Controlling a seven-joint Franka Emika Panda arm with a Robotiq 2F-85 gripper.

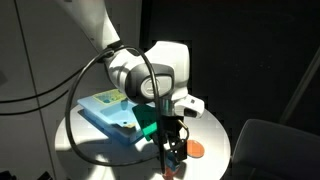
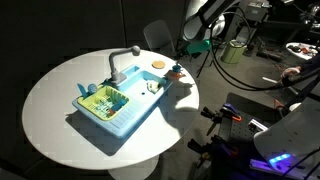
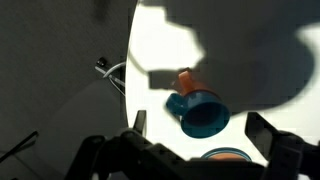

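Note:
A small blue cup (image 3: 205, 112) stands upright on the round white table (image 3: 165, 45), with an orange piece (image 3: 185, 80) at its far end. My gripper (image 3: 200, 130) is open and hangs just above the cup, with one finger on each side and nothing held. Below the cup in the wrist view sits an orange disc with a blue rim (image 3: 222, 155). In both exterior views the gripper (image 1: 172, 148) (image 2: 180, 60) points down near the table's edge, over the cup (image 2: 176, 72). An orange disc (image 1: 196, 150) (image 2: 158, 65) lies beside it.
A light-blue toy sink (image 2: 118, 112) (image 1: 105, 115) with a green rack (image 2: 103, 98) and a grey faucet (image 2: 120, 62) fills the table's middle. A dark chair (image 1: 275, 150) stands beside the table. Cables and equipment (image 2: 235, 130) lie on the floor.

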